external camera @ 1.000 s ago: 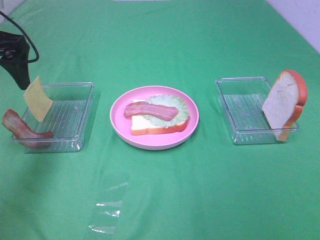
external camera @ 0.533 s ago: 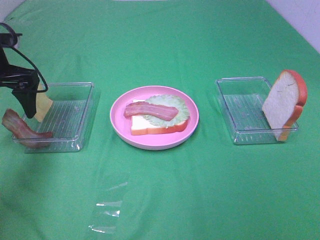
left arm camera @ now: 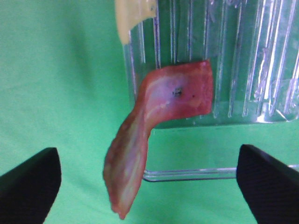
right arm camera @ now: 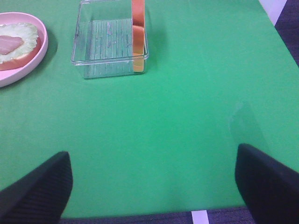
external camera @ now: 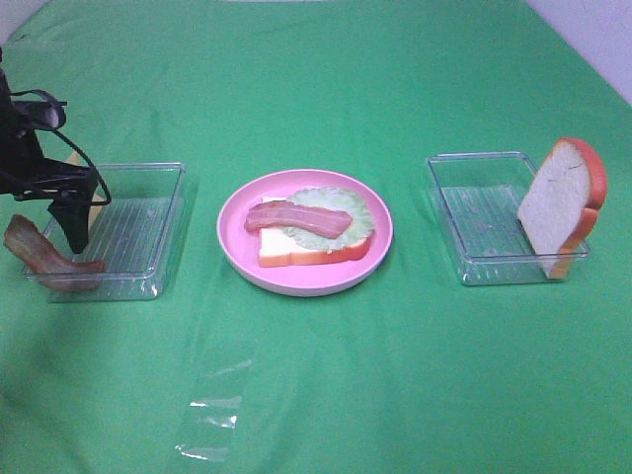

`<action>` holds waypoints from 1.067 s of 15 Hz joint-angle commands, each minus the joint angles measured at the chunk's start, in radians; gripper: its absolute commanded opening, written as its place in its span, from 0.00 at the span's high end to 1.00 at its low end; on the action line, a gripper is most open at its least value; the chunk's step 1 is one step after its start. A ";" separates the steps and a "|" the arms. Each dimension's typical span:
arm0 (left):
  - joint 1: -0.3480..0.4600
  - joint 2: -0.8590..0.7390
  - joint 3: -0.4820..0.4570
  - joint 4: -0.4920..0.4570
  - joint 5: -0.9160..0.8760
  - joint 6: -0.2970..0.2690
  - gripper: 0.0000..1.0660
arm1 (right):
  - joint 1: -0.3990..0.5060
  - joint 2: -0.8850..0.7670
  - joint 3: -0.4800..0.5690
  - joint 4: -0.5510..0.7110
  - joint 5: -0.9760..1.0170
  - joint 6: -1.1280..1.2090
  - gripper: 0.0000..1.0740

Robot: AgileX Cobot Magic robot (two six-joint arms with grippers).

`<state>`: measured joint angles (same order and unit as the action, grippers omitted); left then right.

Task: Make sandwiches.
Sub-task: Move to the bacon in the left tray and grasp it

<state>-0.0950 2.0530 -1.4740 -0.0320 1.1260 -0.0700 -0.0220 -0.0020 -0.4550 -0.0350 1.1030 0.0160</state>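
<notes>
Left gripper (left arm camera: 147, 158): jaws spread wide, nothing grasped; poised above a bacon strip (left arm camera: 173, 95) draped over the tray (left arm camera: 243, 56) edge (cheese (left arm camera: 131, 14) just beside). Right gripper (right arm camera: 152, 156): likewise spread, empty. Sandwich (external camera: 306, 235): half-built, laid on the pink plate (external camera: 296, 284).

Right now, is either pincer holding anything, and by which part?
Nothing is held. The left pincer stands open over the bacon strip draped across the tray rim; the right pincer stands open over the green cloth.

Black left claw (external camera: 74, 225), looped black cable (external camera: 61, 111), seemingly matte
</notes>
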 commanded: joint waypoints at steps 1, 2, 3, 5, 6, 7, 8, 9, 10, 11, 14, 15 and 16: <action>0.000 0.004 0.007 0.004 -0.007 -0.009 0.27 | 0.001 -0.033 0.003 0.001 -0.006 -0.008 0.17; 0.000 0.004 0.007 0.004 -0.012 -0.015 0.36 | 0.001 -0.033 0.003 0.001 -0.006 -0.008 0.17; 0.000 0.004 0.007 0.004 -0.013 -0.017 0.43 | 0.001 -0.033 0.003 0.001 -0.006 -0.008 0.17; 0.000 0.002 0.007 0.004 -0.010 -0.017 0.46 | 0.001 -0.033 0.003 0.001 -0.006 -0.008 0.17; 0.000 -0.001 0.007 0.004 -0.006 -0.018 0.46 | 0.001 -0.033 0.003 0.001 -0.006 -0.008 0.17; 0.000 -0.006 0.007 0.004 -0.005 -0.023 0.46 | 0.001 -0.033 0.003 0.001 -0.006 -0.008 0.17; 0.000 -0.007 0.007 0.004 -0.003 -0.024 0.46 | 0.001 -0.033 0.003 0.001 -0.006 -0.008 0.17; 0.000 -0.007 0.007 0.004 -0.003 -0.024 0.46 | 0.001 -0.033 0.003 0.001 -0.006 -0.008 0.17; 0.000 -0.007 0.007 0.004 -0.004 -0.029 0.47 | 0.001 -0.033 0.003 0.001 -0.006 -0.008 0.17; 0.000 -0.007 0.007 0.004 -0.004 -0.032 0.51 | 0.001 -0.033 0.003 0.001 -0.006 -0.008 0.17; 0.000 -0.004 0.007 0.004 -0.006 -0.030 0.92 | 0.001 -0.033 0.003 0.001 -0.006 -0.008 0.17; 0.000 -0.004 0.007 0.004 -0.005 -0.023 1.00 | 0.001 -0.033 0.003 0.001 -0.006 -0.008 0.17; 0.000 -0.004 0.007 0.004 -0.005 -0.021 1.00 | 0.001 -0.033 0.003 0.001 -0.006 -0.008 0.17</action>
<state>-0.0950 2.0540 -1.4740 -0.0320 1.1200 -0.0920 -0.0220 -0.0020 -0.4550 -0.0350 1.1030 0.0160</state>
